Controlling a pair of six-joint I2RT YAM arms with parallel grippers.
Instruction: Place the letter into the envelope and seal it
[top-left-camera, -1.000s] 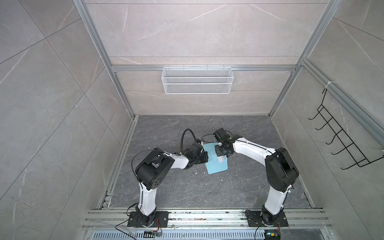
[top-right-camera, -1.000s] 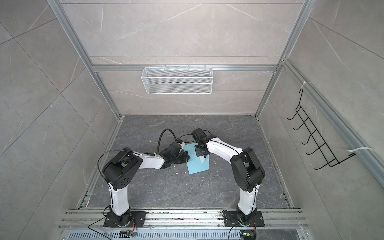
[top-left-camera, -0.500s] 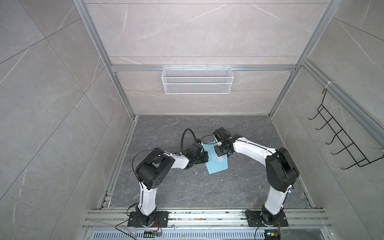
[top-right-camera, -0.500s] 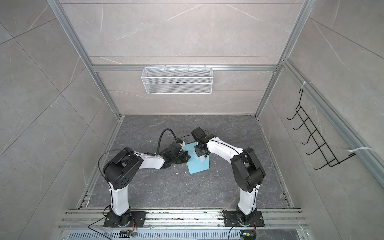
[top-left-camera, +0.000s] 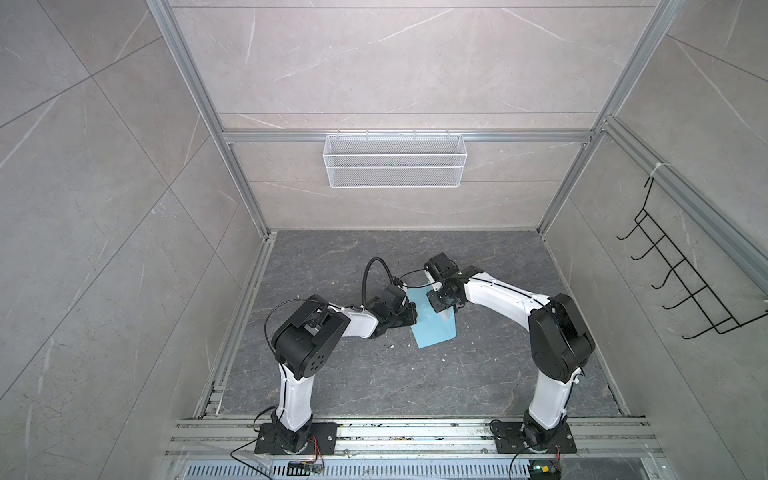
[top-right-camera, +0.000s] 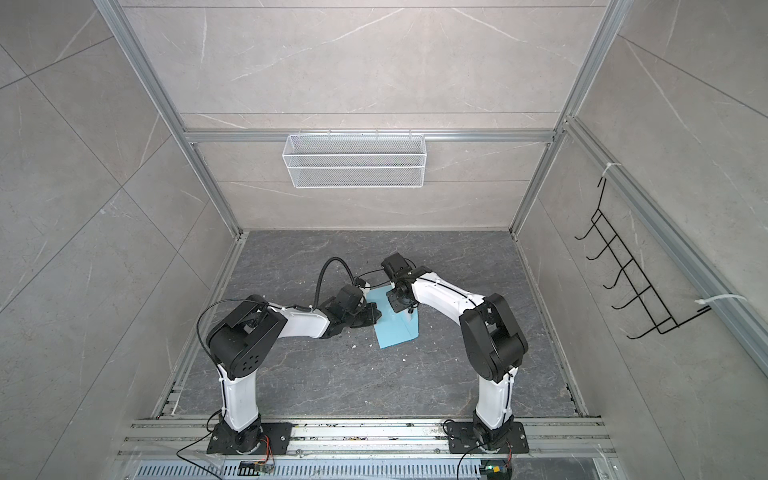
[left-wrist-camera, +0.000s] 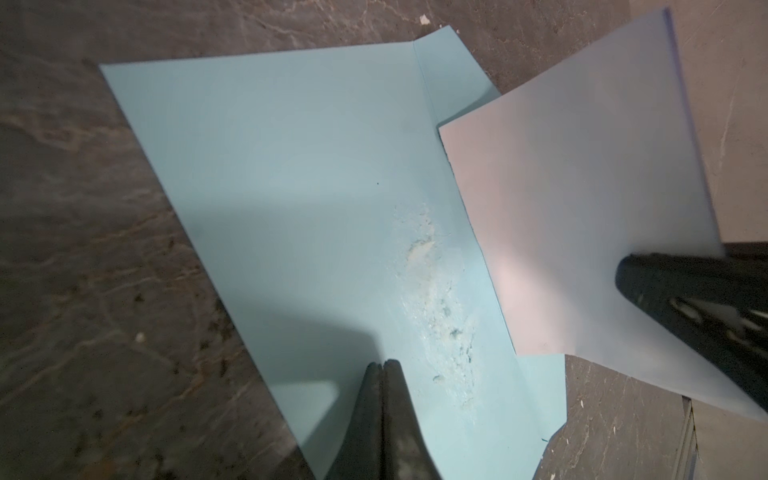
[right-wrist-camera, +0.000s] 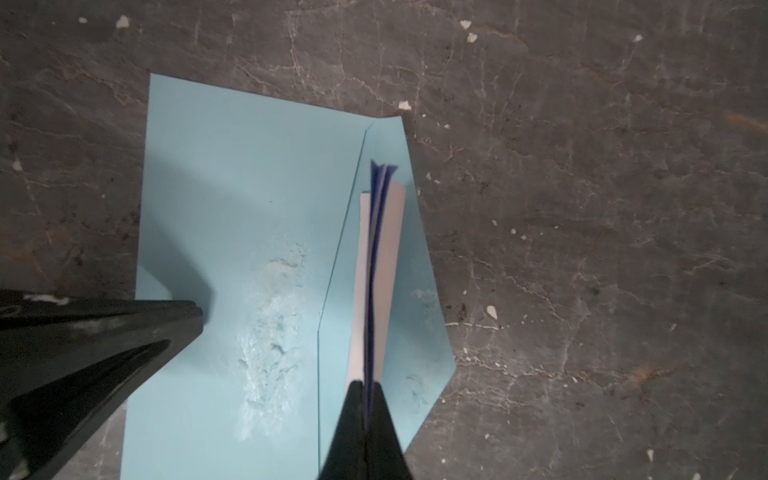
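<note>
Right pincer (right-wrist-camera: 366, 385) on edge-on letter (right-wrist-camera: 394, 232), print hidden

Your robot has two arms. The left arm (top-left-camera: 296, 399) and right arm (top-left-camera: 498, 297) each have smooth white tubes joined by fat black joints (top-left-camera: 309, 345). A thick black cable (top-left-camera: 367, 274) loops up by the left wrist, and thin black wires (top-left-camera: 272, 318) curl along both. Each stands on a flat black plate (top-left-camera: 328, 438). The left gripper (left-wrist-camera: 383, 364) has thin black pointed fingers (left-wrist-camera: 370, 415).
</note>
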